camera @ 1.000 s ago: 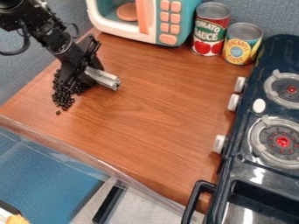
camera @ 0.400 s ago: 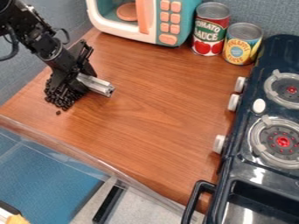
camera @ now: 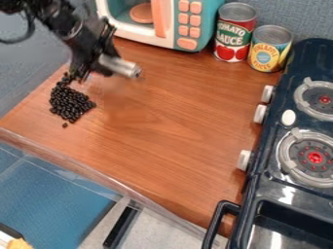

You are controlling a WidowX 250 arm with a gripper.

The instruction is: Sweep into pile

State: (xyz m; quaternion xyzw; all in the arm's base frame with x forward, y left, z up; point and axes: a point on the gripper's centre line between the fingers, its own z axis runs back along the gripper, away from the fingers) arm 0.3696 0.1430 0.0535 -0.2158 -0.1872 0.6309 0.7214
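Gripper (camera: 89, 73) near beans (camera: 70, 103).
Jaw opening and grip: cannot be determined. Metal bar (camera: 119, 66) projects from gripper. Beans: heaped near left edge of counter (camera: 169, 121), trailing toward gripper.

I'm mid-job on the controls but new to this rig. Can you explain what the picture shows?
A fixed camera looks down at a slant on a wooden counter. The black machine at upper left is a robot arm, ending in a gripper. A silvery bar-like piece juts out there; how it is held, I can't tell. Below lies a heap of small black bean-like pieces, for sweeping together. Behind stand a toy microwave and two cans; a toy stove is at right.
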